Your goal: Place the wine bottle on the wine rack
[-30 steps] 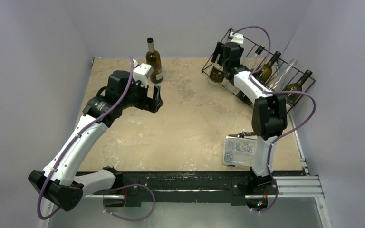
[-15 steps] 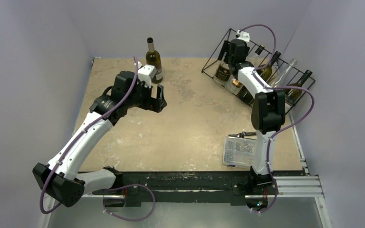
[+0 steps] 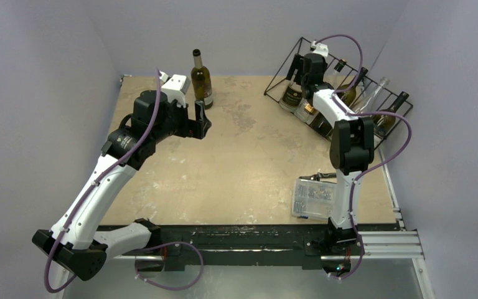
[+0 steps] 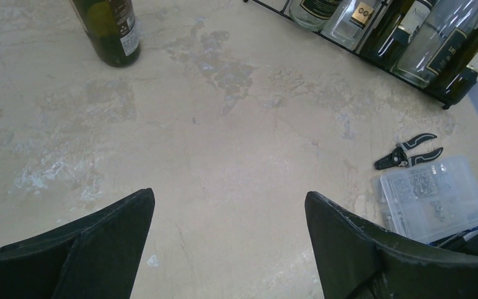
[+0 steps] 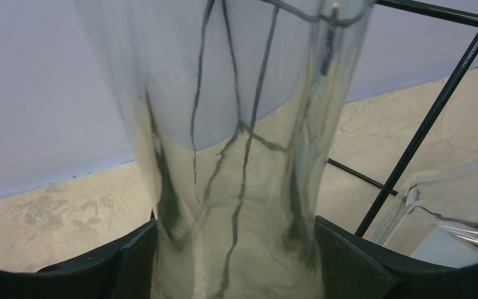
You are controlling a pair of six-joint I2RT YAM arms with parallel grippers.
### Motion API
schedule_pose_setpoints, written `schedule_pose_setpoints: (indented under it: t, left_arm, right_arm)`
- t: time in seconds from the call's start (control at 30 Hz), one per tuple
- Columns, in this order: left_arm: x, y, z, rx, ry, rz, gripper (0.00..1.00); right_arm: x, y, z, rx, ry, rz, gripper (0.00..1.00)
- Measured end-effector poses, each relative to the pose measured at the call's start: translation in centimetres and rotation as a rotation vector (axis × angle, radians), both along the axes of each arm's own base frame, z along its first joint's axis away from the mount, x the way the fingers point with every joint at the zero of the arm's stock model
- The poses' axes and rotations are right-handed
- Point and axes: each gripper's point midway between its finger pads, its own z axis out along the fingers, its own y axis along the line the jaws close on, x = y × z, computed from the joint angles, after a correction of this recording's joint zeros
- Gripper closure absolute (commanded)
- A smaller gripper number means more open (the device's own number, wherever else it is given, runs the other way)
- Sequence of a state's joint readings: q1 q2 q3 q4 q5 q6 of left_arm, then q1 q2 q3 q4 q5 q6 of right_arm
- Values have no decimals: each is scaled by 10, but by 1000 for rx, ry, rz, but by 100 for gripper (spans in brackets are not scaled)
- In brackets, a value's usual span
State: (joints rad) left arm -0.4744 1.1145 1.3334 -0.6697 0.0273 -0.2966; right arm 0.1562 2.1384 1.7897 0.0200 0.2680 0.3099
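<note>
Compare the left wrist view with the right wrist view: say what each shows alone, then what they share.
Only the left wrist view: the open left tool with nothing between its fingers, a dark bottle standing upright on the table, black pliers and a clear parts box.
Only the right wrist view: the right tool gripping a clear bottle, seen close up.
Both: the black wire rack with bottles lying in it, and the table.
</note>
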Motion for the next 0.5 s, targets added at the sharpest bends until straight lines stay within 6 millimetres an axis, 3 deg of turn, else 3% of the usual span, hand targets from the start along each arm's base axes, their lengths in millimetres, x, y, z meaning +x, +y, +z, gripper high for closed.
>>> schedule_pose_setpoints:
  t: [0.5]
  left_arm:
    - [5, 12, -1, 63, -27, 38, 9]
  right_arm:
    - [5, 1, -16, 20, 16, 35, 100]
